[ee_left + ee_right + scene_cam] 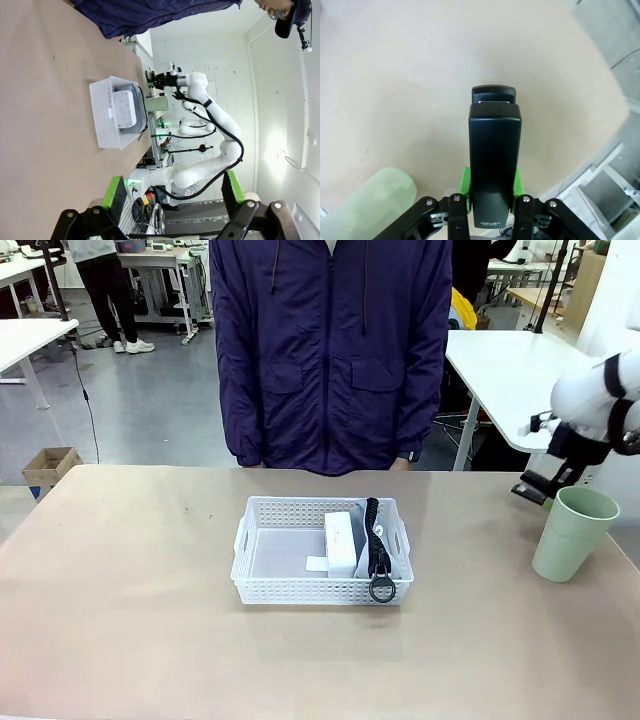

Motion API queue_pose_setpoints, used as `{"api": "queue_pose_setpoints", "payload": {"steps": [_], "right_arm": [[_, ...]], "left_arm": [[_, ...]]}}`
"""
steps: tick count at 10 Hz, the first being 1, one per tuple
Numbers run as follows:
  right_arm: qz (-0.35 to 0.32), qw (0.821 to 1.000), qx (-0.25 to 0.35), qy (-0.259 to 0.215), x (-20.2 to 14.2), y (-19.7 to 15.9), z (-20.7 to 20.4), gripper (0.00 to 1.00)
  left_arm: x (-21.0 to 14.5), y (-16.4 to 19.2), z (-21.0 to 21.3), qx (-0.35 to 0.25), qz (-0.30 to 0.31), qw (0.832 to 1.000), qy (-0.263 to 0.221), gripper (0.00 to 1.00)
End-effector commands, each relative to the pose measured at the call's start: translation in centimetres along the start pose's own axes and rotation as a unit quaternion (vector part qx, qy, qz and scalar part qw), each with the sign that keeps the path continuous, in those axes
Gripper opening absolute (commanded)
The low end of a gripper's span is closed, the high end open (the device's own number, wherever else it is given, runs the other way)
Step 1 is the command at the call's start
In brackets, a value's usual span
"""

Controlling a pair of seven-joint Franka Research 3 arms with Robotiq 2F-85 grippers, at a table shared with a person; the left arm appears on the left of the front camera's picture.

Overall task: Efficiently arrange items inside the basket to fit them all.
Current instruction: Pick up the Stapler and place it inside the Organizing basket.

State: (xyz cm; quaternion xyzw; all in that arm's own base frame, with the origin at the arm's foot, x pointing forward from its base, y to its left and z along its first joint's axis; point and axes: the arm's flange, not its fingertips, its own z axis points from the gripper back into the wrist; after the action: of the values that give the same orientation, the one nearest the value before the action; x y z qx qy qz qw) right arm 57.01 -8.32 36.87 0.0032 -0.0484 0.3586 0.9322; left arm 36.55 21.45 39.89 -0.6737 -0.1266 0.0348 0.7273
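Observation:
The white perforated basket [265, 585] sits mid-table, also seen in the left wrist view [102, 125]. Inside it, a small white box [342, 538] lies against the grey pouch [392, 552], whose black zipper strap and ring [381, 588] hang over the front rim. The pale green cup [573, 533] stands upright at the table's right end. Just above and left of the cup, my right gripper [550, 480] is shut on the black stapler [495, 160], green pads [465, 182] squeezing its sides. My left gripper [172, 195] hangs open far from the basket, holding nothing.
A person in a dark blue jacket [330, 350] stands at the far edge, hands out of sight. The table edge [600, 145] runs close beyond the stapler. Bare tan tabletop [120, 570] lies left and in front of the basket.

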Motion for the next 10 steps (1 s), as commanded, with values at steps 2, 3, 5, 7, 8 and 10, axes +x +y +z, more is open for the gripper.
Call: {"api": "queue_pose_setpoints", "payload": {"steps": [2,3,5,7,8,10], "right_arm": [[-0.010,1.000,0.016,-0.021,-3.4,2.9,8.2,0.00],[-0.030,0.999,0.016,-0.029,-4.2,4.2,10.6,0.00],[-0.064,0.996,0.011,-0.063,-5.6,7.6,14.0,0.00],[-0.128,0.984,0.050,-0.110,-6.3,11.9,15.7,0.00],[-0.151,0.975,0.086,-0.135,-6.2,14.0,15.9,0.00],[-0.189,0.956,0.178,-0.137,-5.3,17.3,15.8,0.00]], "left_arm": [[-0.2,-0.3,-0.1,0.006,0.001,1.000,0.001,1.00],[-0.2,-0.3,-0.1,0.006,0.001,1.000,0.001,1.00],[-0.2,-0.3,-0.1,0.006,0.001,1.000,0.001,1.00],[-0.2,-0.3,-0.1,0.006,0.001,1.000,0.001,1.00],[-0.2,-0.3,-0.1,0.006,0.001,1.000,0.001,1.00],[-0.2,-0.3,-0.1,0.006,0.001,1.000,0.001,1.00]]}}
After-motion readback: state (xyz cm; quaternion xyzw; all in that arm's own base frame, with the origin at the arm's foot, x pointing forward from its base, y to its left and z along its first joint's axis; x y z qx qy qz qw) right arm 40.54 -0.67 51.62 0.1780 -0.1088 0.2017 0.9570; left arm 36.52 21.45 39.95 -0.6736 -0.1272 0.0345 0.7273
